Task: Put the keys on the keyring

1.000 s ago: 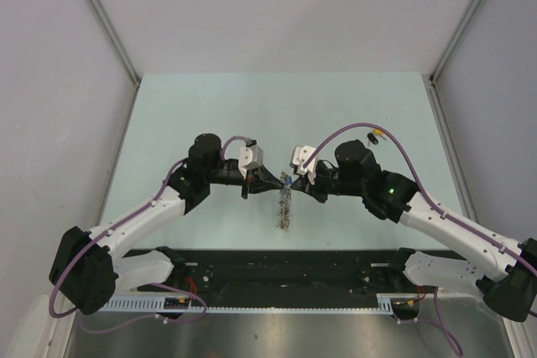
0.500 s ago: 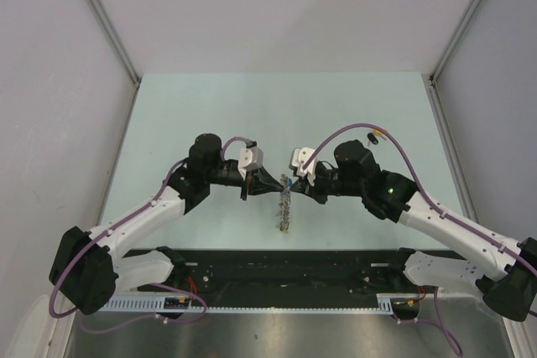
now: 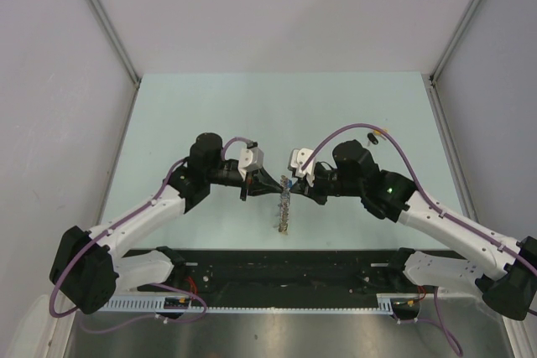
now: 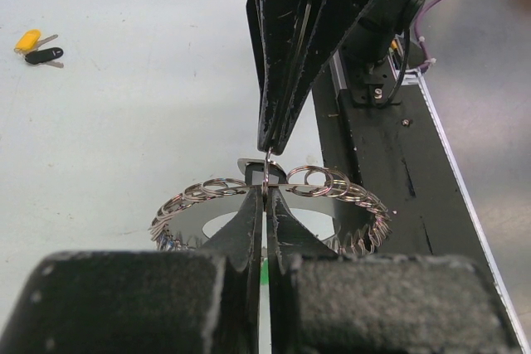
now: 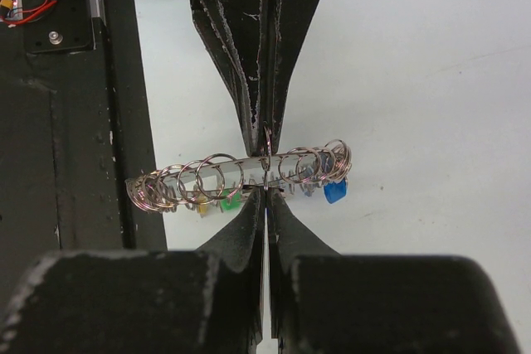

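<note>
The keyring (image 3: 284,211) hangs edge-on between my two grippers above the table's near middle. My left gripper (image 3: 278,184) and right gripper (image 3: 291,184) meet tip to tip, both shut on its top. In the left wrist view my left gripper (image 4: 265,194) pinches the keyring (image 4: 207,192), with the right gripper's fingers (image 4: 286,55) above. In the right wrist view my right gripper (image 5: 265,196) pinches the keyring (image 5: 207,173), which carries blue (image 5: 335,191) and green (image 5: 230,201) tags. The keys (image 3: 375,136) lie loose at the far right: one yellow-tagged (image 4: 26,40), one black-tagged (image 4: 40,55).
A black rail (image 3: 285,266) runs along the near table edge under the arms. Grey enclosure walls (image 3: 101,23) stand left, right and behind. Purple cables (image 3: 403,153) loop over both arms.
Both grippers and the keyring have barely moved. Both grips are unchanged.
</note>
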Controlling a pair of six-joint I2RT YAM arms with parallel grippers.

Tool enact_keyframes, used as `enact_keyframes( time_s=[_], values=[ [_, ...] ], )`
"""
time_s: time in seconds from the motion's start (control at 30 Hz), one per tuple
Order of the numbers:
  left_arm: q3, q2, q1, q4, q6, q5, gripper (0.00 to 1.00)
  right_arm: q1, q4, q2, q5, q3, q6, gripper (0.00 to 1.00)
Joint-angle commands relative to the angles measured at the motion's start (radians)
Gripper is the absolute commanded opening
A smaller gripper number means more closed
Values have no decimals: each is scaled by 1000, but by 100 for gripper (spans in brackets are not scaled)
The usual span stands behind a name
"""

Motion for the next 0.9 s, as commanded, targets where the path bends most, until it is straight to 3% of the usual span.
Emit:
enact_keyframes(
  time_s=[0.0,0.87],
  values=[
    [53,-5,-13,9,26,27,0,14,72,0,5,66,12,0],
    [73,-5,-31,-54,63,-8,0,36,114,29,18,90,35,0]
  ],
)
